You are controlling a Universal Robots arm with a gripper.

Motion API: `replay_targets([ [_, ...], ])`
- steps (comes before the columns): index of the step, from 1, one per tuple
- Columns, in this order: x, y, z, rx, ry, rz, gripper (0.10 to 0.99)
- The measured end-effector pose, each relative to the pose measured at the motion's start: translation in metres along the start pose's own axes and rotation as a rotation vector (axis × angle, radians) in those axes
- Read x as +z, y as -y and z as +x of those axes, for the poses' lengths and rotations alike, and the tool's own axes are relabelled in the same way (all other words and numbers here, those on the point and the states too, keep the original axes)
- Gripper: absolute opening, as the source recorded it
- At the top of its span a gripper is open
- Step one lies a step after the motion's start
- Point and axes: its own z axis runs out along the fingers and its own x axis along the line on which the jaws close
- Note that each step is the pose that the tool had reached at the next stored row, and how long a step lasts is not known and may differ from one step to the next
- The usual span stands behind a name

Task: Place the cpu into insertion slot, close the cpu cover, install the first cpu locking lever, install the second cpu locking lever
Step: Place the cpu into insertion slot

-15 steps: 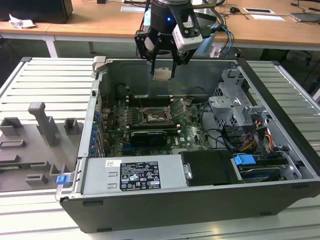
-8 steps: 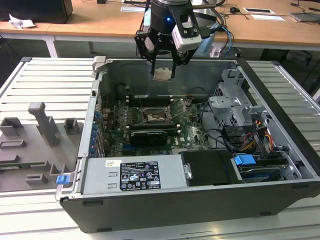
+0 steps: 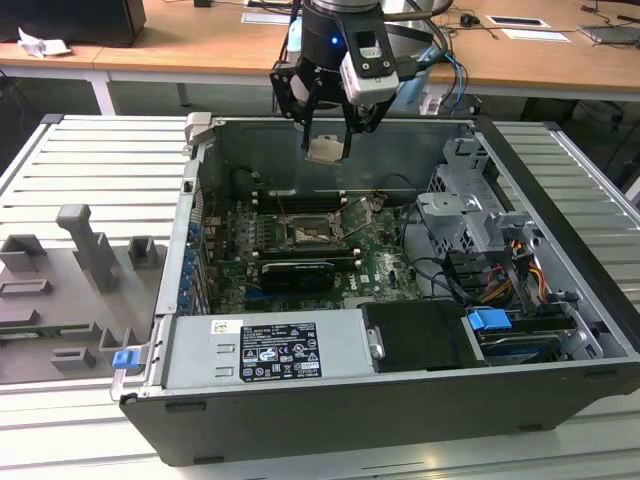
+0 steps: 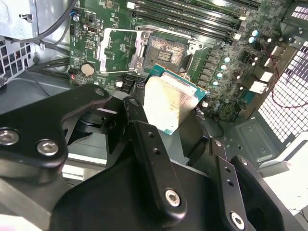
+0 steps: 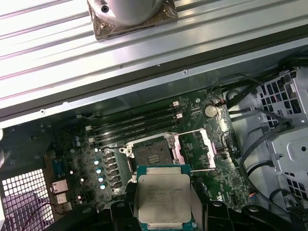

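Black two-fingered metal gripper [image 4: 166, 120] closest to the lens in both wrist views, jaws clamped on opposite edges of the cpu [image 5: 163, 195], a small flat square chip with a silvery-beige metal top and green rim. Held in the air above the empty square insertion slot [image 5: 150, 151], clear of it, not touching. Thin silvery hinged cpu cover [image 5: 207, 147] swung open, raised just beside the insertion slot, on the exterior view's right of it. Green motherboard [image 3: 380, 262] spread all around the insertion slot. Long black rectangular card [image 3: 297, 272] near the insertion slot, on its side toward the exterior camera. Dark open computer case [image 3: 400, 420] walling in the insertion slot on every side.
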Motion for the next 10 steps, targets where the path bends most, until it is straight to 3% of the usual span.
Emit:
replay_targets([
  [10, 0.0012, 0.0001, 0.0000, 0.069, 0.0062, -0.001, 0.529],
])
